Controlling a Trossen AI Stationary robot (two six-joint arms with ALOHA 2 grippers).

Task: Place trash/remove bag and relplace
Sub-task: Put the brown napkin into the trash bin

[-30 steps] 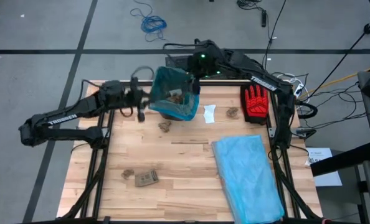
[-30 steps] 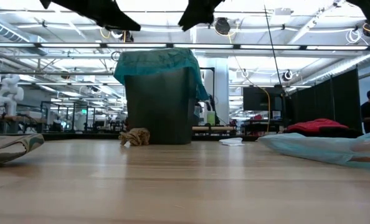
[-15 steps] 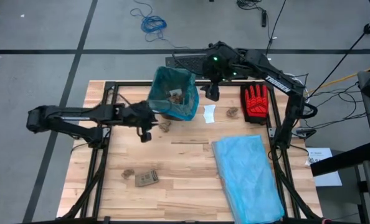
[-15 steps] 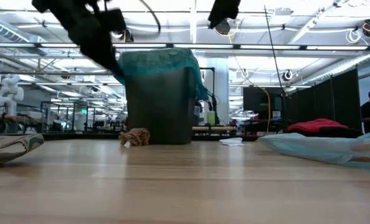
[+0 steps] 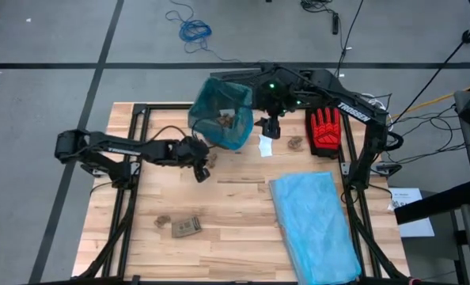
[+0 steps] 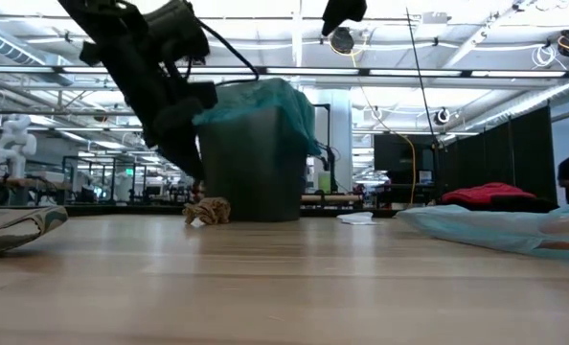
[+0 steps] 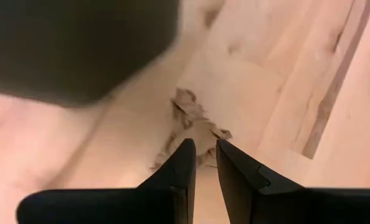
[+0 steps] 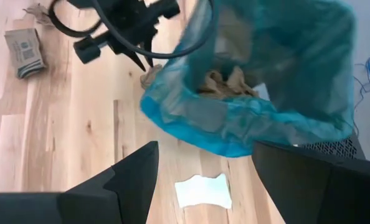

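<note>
The wooden table (image 5: 235,198) carries a pale sky-blue plastic bag (image 5: 314,226) lying flat on its right half. Toward the far edge stands a dark bin (image 6: 251,172) lined with the teal-green bag (image 5: 221,117), whose rim folds over the bin's top; the bin appears upright in the low view. Crumpled brown paper wads (image 8: 225,81) lie inside the bag. The left arm reaches across the table, and the left gripper (image 5: 201,168) hangs just beside the bin, directly over a brown paper wad (image 7: 194,127) on the table; its fingers (image 7: 179,168) stand nearly together with only a narrow gap, holding nothing. The right gripper (image 5: 271,127) hovers at the bin's right side, above the white scrap (image 5: 267,144); its fingers (image 8: 132,171) are spread wide and empty. A red glove (image 5: 325,131) rests near the right edge, with another brown wad (image 5: 296,143) between it and the white scrap. Near the table's left front lie a tan card (image 5: 186,227) and a small wad (image 5: 162,221) just beside it.
</note>
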